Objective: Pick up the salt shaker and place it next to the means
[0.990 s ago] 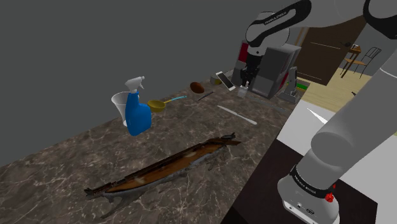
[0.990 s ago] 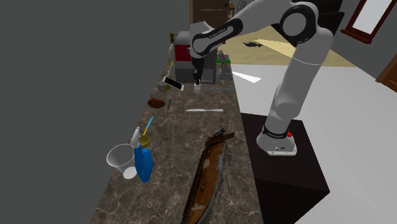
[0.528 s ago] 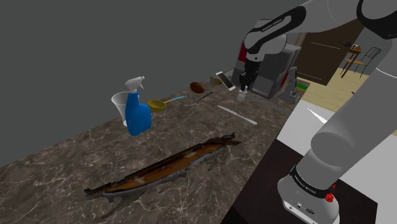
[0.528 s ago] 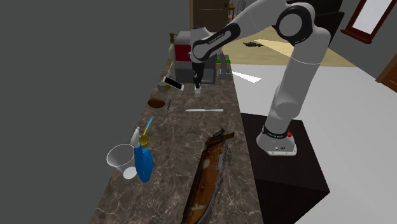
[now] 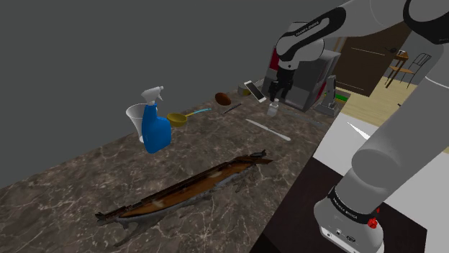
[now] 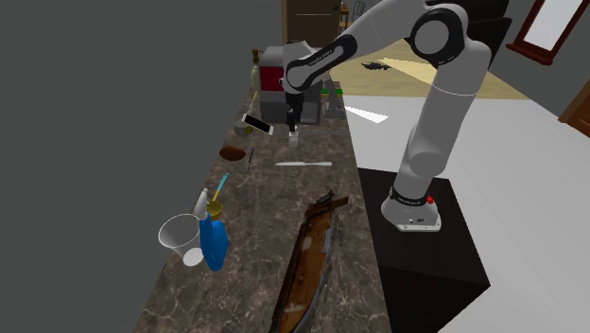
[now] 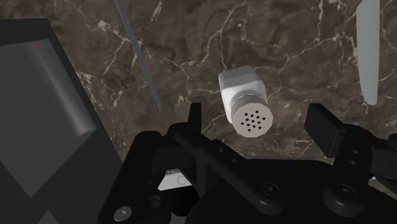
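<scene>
Black claw (image 7: 257,124) spread open above the salt shaker (image 7: 240,89)
White shaker stands upright on the brown marbled desk (image 7: 286,38), between the untouching fingers (image 7: 194,118), just beside a grey appliance (image 5: 309,79)

Wrist view: the white knife (image 7: 369,57) and the grey machine (image 7: 38,102) both run off the edge. Shoulder view: arm (image 5: 403,136) cropped at 1 o'clock, salt shaker (image 5: 273,109) too tiny for detail.
</scene>
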Controlling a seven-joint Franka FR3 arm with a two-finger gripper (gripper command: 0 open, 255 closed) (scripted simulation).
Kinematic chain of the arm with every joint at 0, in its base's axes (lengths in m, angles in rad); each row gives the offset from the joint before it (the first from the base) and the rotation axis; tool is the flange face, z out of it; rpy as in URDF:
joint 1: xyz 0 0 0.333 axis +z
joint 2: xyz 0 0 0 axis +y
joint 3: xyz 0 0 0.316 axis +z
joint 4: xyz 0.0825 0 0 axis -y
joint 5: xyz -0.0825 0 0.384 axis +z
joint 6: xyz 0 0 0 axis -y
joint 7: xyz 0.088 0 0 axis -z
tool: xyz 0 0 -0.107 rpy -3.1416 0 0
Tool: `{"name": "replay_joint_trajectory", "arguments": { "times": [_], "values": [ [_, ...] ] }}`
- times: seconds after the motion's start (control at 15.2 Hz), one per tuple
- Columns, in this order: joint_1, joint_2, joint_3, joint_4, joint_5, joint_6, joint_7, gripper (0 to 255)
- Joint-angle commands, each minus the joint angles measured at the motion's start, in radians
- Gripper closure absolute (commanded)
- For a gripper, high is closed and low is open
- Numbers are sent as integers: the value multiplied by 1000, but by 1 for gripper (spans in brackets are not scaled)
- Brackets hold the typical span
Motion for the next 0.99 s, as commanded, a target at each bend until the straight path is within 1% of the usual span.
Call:
{"name": "replay_joint_trajectory", "arguments": {
  "times": [0.0,0.13,0.4,0.92],
  "values": [
    [0,0,0,0,0,0,0,0],
    [0,0,0,0,0,0,0,0],
    [0,-53,2,75,-13,-126,10,0],
    [0,-53,2,75,-13,-126,10,0]
  ]
}}
